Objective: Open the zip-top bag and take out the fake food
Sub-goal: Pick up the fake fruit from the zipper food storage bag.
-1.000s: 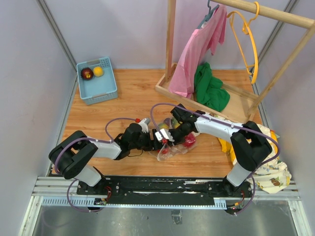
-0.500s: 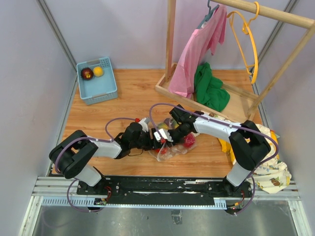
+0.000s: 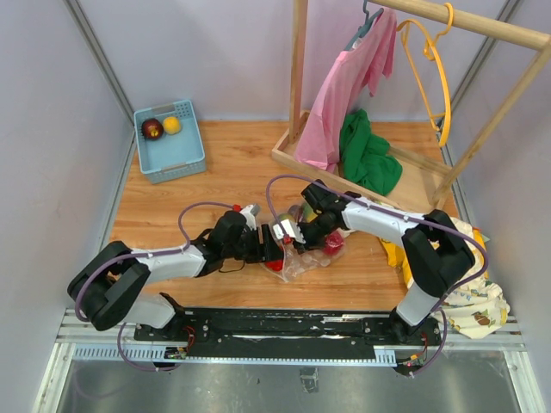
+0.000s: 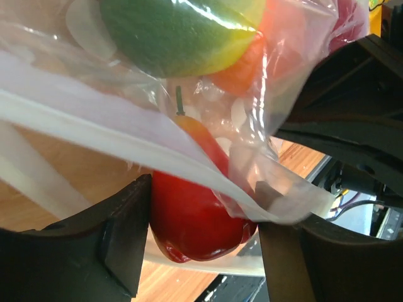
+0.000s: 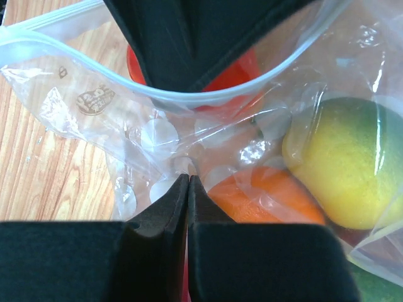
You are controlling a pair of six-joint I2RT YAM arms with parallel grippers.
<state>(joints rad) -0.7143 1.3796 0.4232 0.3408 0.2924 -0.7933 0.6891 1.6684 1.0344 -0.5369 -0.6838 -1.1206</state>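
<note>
The zip-top bag [image 3: 300, 258] lies on the wooden table between both arms, with its white zip strip [image 4: 126, 135] open. My left gripper [image 4: 204, 217] sits at the bag's mouth, shut on a red piece of fake food [image 4: 192, 220], with bag film against one finger. My right gripper [image 5: 189, 179] is shut, pinching the clear film of the bag [image 5: 94, 107]. An orange piece [image 5: 264, 195] and a yellow-green piece [image 5: 346, 163] lie inside the bag. In the top view the left gripper [image 3: 267, 245] and right gripper [image 3: 297, 232] almost touch.
A blue basket [image 3: 170, 142] at the back left holds a dark red and a yellow fruit. A wooden rack [image 3: 297, 103] with a pink garment and a green cloth [image 3: 368, 159] stands at the back right. A yellow-and-white cloth [image 3: 469, 292] lies at the right edge.
My right gripper has shut on the bag film. The left jaws have narrowed onto the red piece, and the left arm's elbow has swung out to the left.
</note>
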